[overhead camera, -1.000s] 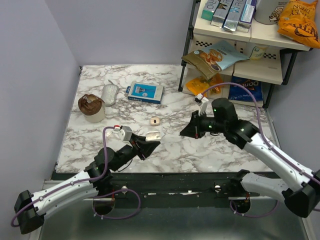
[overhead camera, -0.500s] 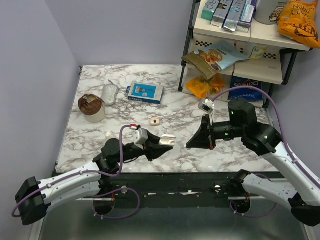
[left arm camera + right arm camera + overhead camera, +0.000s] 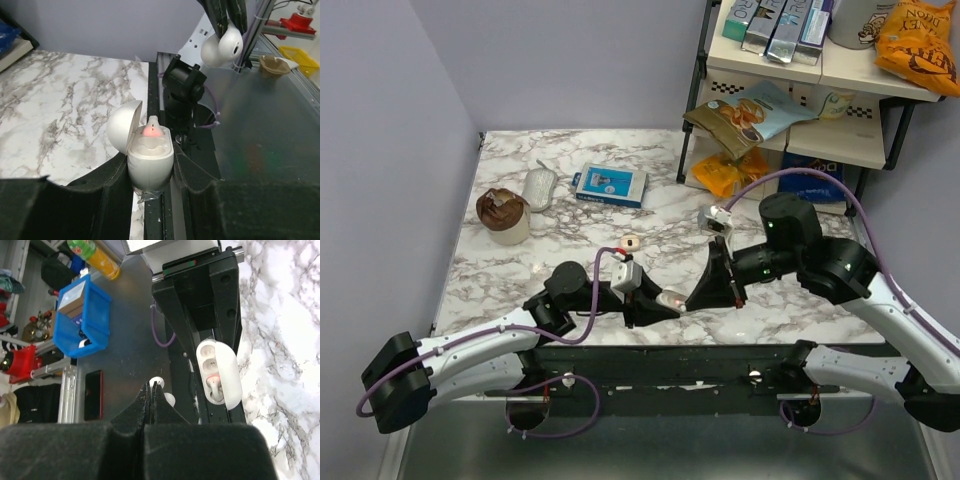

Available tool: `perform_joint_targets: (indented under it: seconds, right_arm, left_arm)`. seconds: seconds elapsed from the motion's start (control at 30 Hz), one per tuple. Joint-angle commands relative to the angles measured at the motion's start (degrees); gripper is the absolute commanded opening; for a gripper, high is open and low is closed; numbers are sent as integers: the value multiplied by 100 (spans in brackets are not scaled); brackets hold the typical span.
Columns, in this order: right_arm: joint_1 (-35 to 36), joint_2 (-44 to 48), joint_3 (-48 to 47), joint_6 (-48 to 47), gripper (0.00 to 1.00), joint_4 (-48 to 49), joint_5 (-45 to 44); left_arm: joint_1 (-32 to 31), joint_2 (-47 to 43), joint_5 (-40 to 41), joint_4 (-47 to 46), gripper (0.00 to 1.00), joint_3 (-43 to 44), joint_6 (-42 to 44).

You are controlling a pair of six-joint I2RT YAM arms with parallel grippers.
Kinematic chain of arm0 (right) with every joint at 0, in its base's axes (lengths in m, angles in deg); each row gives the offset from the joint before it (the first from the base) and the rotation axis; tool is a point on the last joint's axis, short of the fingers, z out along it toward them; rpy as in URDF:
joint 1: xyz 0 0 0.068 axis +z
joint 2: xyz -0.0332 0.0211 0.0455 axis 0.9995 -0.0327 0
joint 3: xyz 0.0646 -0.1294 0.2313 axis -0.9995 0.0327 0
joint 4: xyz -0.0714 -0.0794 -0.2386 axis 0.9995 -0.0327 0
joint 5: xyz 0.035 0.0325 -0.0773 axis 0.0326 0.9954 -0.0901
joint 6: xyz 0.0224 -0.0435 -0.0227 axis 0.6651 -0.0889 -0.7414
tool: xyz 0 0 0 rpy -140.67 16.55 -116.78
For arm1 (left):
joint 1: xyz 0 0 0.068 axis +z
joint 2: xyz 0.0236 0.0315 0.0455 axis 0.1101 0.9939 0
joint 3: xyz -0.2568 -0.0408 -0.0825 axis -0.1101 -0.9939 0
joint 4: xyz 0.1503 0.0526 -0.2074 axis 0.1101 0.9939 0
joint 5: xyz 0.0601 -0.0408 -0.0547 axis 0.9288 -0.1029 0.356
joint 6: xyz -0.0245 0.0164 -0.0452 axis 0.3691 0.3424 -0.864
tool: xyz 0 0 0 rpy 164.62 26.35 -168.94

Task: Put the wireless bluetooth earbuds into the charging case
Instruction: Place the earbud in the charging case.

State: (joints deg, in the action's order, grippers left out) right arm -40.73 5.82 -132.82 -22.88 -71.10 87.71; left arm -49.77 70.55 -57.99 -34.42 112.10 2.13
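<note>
Top view: since a second ago both arms have swung in to near centre. The left gripper (image 3: 658, 308) clamps the open case (image 3: 672, 297), and the right gripper (image 3: 698, 298) is just beside it, so insertion looks close. Left wrist: an earbud (image 3: 223, 46) is pinched in the right gripper's closed tips, above the case and apart from it. Right wrist: the case's cavities show, with a red light (image 3: 212, 380) inside.

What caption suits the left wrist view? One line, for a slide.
Left gripper clamps the open charging case, one earbud seated; right gripper holds the second earbud close by.
</note>
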Motion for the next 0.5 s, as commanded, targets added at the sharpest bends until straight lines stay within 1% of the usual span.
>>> perform_joint_targets:
  seconds: [0.0,0.17,0.33,0.47]
  right_arm:
    - [243,-246,-256,-187,1,-393,-231]
    - [305,-413,-274,-187,1,-358,-416]
    - [340,-500,-213,-108,1,-121,-574]
    - [358,-536,-186,-11,1,72,-539]
  left_arm:
    - [37,92,-685,-222,0,269,-112]
    - [37,110,-808,-204,0,366,-121]
    - [37,163,-896,-186,0,383,-138]
    - [37,163,-905,-204,0,348,-174]
